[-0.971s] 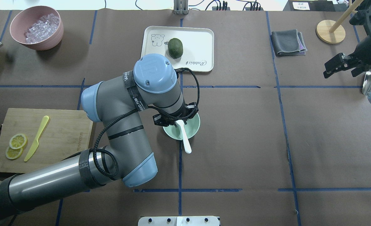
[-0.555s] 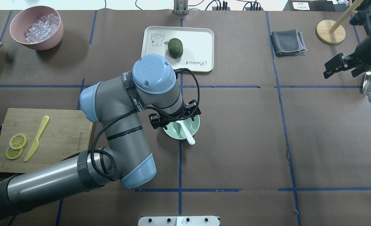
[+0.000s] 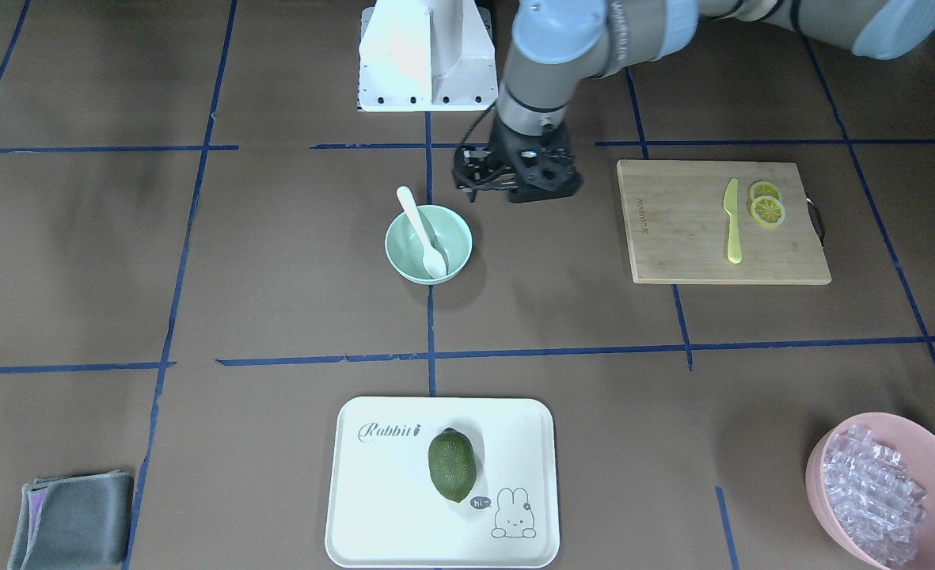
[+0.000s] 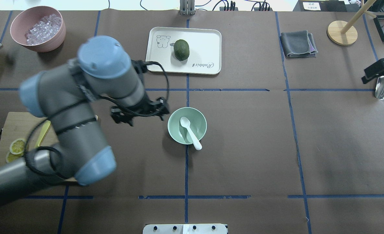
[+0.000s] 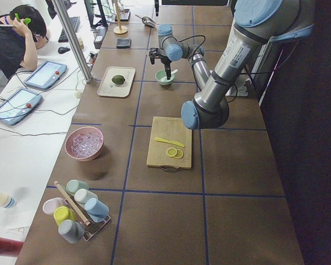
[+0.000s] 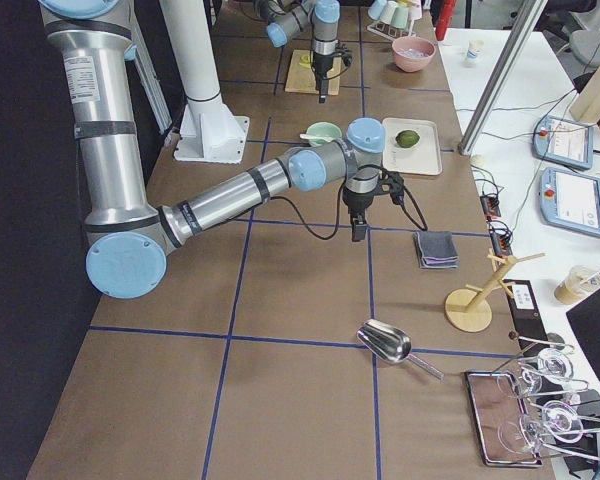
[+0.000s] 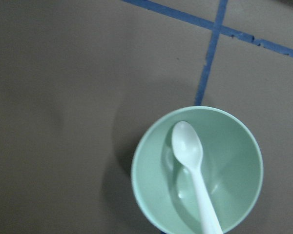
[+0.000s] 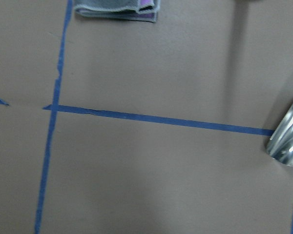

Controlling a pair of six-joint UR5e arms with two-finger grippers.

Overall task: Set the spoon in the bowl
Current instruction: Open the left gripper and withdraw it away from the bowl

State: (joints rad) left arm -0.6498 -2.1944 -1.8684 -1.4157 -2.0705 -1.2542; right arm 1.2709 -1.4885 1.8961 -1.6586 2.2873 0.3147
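The white spoon point(image 4: 189, 132) lies in the mint-green bowl point(image 4: 199, 122), scoop up on the bowl's floor. Its handle rests on the rim and sticks out a little. The left wrist view shows the same spoon point(image 7: 191, 161) and bowl point(image 7: 239, 165) from above, and the front view shows the spoon point(image 3: 423, 233) in the bowl point(image 3: 455, 237). My left gripper point(image 4: 139, 113) is open and empty, raised just left of the bowl; it also shows in the front view point(image 3: 515, 178). My right gripper point(image 4: 382, 70) is partly cut off at the right edge, its jaws spread, holding nothing.
A cream tray point(image 4: 208, 42) with a green avocado point(image 4: 181, 49) stands behind the bowl. A cutting board point(image 3: 673, 229) holds a yellow knife point(image 3: 732, 220) and lemon slices. A pink bowl point(image 4: 37, 47) of clear cubes, a grey cloth point(image 4: 297, 44) and a metal scoop point(image 4: 383, 87) lie at the edges.
My left gripper let go of the spoon, which rests in the bowl, then swung left away from it. My right gripper drew back toward the right edge.
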